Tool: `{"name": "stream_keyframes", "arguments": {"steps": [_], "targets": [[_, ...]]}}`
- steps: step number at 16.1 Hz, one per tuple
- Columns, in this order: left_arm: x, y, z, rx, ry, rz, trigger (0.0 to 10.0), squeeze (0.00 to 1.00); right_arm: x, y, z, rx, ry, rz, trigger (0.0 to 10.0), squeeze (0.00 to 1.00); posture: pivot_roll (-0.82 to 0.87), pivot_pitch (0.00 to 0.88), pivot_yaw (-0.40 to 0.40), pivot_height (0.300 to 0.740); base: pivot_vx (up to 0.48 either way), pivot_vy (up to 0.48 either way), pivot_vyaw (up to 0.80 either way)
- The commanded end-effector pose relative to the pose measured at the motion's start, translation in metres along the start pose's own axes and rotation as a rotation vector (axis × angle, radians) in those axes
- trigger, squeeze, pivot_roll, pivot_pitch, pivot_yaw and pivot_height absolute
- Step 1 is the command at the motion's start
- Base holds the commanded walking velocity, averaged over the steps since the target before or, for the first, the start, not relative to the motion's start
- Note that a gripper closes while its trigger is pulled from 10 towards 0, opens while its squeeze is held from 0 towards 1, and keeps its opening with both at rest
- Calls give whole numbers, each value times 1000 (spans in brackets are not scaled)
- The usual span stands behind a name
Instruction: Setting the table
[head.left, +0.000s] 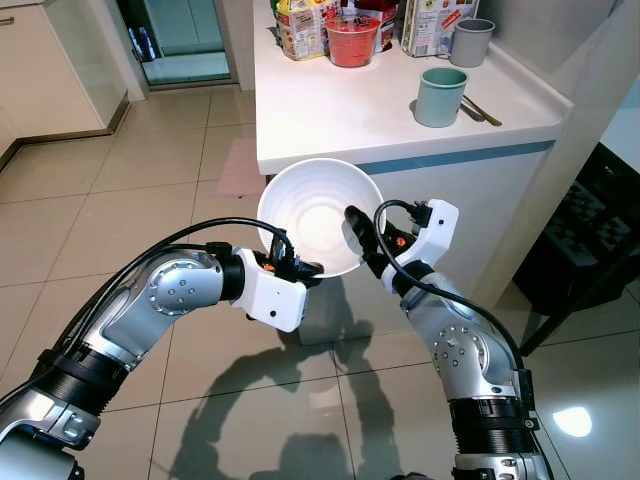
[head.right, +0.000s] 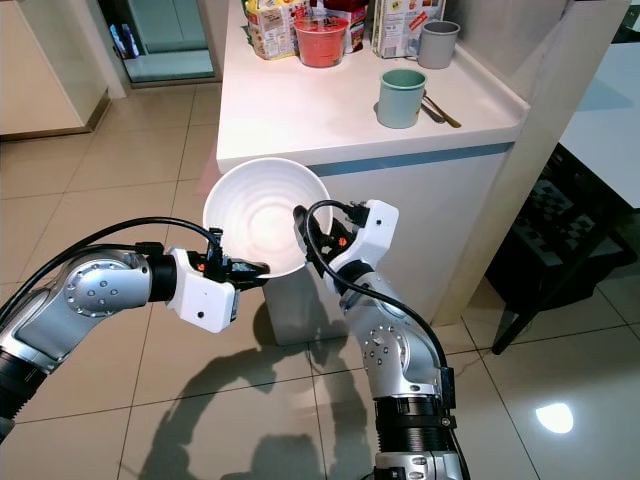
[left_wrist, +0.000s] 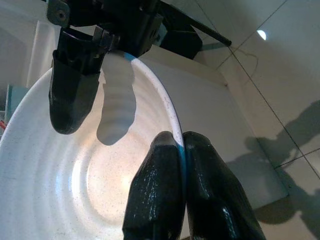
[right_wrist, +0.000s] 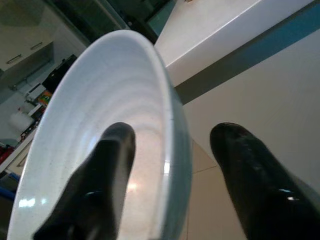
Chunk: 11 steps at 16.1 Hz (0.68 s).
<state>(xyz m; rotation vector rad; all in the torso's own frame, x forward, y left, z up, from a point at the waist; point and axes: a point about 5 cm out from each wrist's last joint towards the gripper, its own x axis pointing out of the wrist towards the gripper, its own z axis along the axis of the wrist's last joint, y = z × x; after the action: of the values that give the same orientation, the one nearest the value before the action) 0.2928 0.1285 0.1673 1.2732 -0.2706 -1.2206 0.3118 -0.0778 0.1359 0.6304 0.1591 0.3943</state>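
A white ribbed bowl (head.left: 315, 215) is held up in the air in front of the white counter (head.left: 340, 125), tilted toward me. My left gripper (head.left: 305, 268) is shut on its lower rim; in the left wrist view the two fingertips (left_wrist: 165, 150) pinch the rim between them. My right gripper (head.left: 358, 235) is at the bowl's right rim and stands open. In the right wrist view one finger (right_wrist: 112, 150) lies inside the bowl (right_wrist: 90, 130) and the other sits outside it, with a wide gap around the rim.
On the counter stand a green cup (head.left: 439, 96), a grey cup (head.left: 470, 42), a red container (head.left: 352, 40) and food boxes (head.left: 300, 25). Cutlery (head.left: 482, 111) lies beside the green cup. A dark chair (head.left: 585, 235) is to the right, tiled floor (head.left: 120, 200) to the left.
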Motion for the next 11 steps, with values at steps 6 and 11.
{"name": "stream_keyframes", "arguments": {"steps": [6, 11], "targets": [[-5, 15, 9, 40, -39, 58, 0, 0, 1, -3, -6, -5, 27, -23, 0, 0, 175, 0, 81, 740, 0, 0, 0], [-4, 16, 10, 37, -42, 65, 0, 0, 0, -3, -7, -39, 28, -13, 0, 0, 170, 0, 78, 740, 0, 0, 0]]}}
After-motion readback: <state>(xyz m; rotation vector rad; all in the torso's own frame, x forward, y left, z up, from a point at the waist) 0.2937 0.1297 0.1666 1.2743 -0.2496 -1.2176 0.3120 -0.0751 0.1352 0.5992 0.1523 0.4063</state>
